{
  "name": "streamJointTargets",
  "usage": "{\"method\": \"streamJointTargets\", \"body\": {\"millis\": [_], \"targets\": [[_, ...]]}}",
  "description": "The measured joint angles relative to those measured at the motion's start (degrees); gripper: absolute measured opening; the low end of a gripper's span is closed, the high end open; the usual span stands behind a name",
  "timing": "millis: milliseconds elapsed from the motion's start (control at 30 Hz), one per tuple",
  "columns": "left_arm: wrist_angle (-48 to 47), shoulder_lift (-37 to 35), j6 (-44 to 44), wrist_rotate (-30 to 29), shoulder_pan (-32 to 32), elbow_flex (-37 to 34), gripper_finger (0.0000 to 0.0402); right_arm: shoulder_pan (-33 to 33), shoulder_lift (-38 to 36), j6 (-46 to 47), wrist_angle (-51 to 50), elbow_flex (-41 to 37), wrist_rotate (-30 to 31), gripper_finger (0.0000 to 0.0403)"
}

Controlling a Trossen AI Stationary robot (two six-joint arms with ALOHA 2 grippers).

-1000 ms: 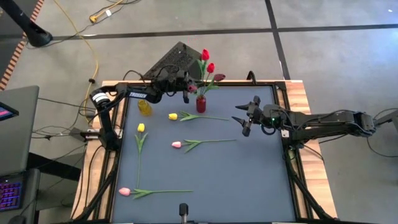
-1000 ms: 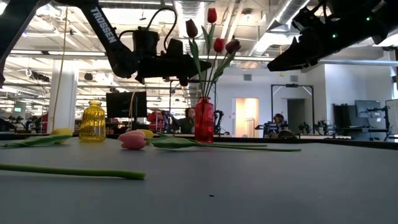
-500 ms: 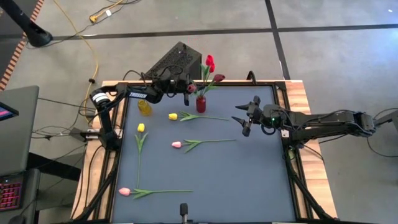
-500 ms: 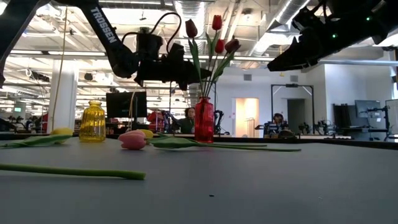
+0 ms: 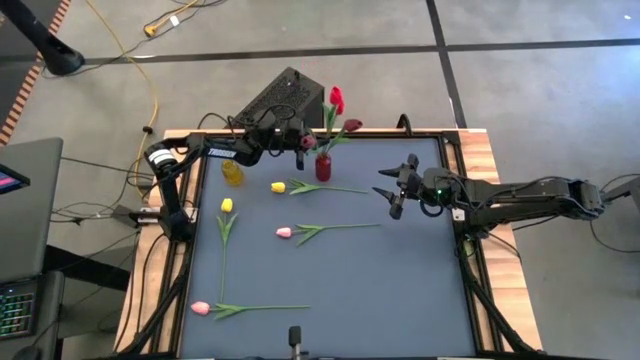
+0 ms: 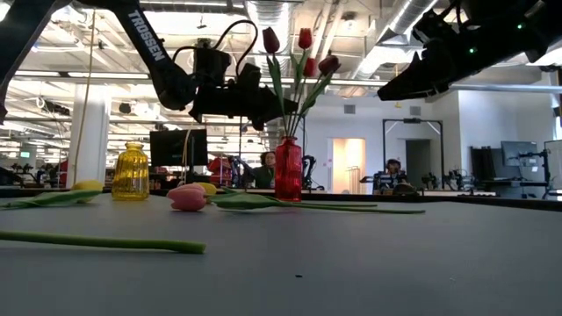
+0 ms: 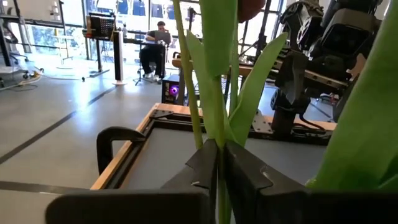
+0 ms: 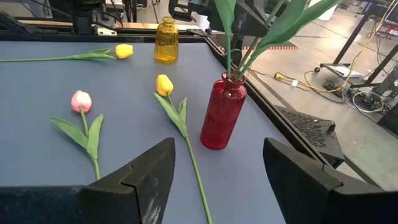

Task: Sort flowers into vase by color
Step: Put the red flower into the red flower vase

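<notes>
While I've got the left gripper (image 7: 219, 163) pinched tight on a green stem above the red vase (image 5: 323, 166), the red/maroon tulips (image 6: 303, 53) look mostly sorted: several stems stand in that vase at the far edge of the table (image 5: 400, 290), heads up, leaves fanning out. Can't count them exactly from overhead; low view shows approx four heads, two brighter red, two dark maroon. Stem in the jaws appears to run down into the vase mouth, so my guess is this one's being seated, not yet let go.

Still to do: four flowers lie flat on the mat. Yellow tulip (image 5: 278, 187) just near of the red vase, stem pointing right. Second yellow tulip (image 5: 227, 205) to the left, stem running toward the near edge. Pink tulip (image 5: 284, 233) mid-table, stem to the right. Another pink tulip (image 5: 201, 308) near-left corner, stem to the right. All have long thin green stems w/ a leaf pair and small closed heads.

Yellow vase (image 5: 233, 173) stands far-left, just left of the red one, nothing in it as far as I can see. No pink vase in view.

Right gripper (image 5: 397, 192) hovers at far-right over the mat, fingers spread wide, holding nothing, waiting.
</notes>
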Motion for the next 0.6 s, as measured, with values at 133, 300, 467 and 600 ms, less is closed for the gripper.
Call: {"method": "streamJointTargets", "body": {"millis": [133, 300, 467, 600], "targets": [[0.0, 0.0, -0.1, 0.1, 0.1, 0.0, 0.0054, 0.0, 0.0, 0.0, 0.0, 0.0, 0.0, 0.0270], [0.1, -0.1, -0.7, 0.8, 0.3, 0.0, 0.0102, 0.0, 0.0, 0.0, 0.0, 0.0, 0.0, 0.0270], [-0.3, -0.1, -3.1, 4.6, 1.6, 0.0, 0.0129, 0.0, 0.0, 0.0, 0.0, 0.0, 0.0, 0.0270], [-0.3, -0.1, -5.8, 9.7, 3.0, 0.0, 0.0132, 0.0, 0.0, 0.0, 0.0, 0.0, -0.1, 0.0270]]}}
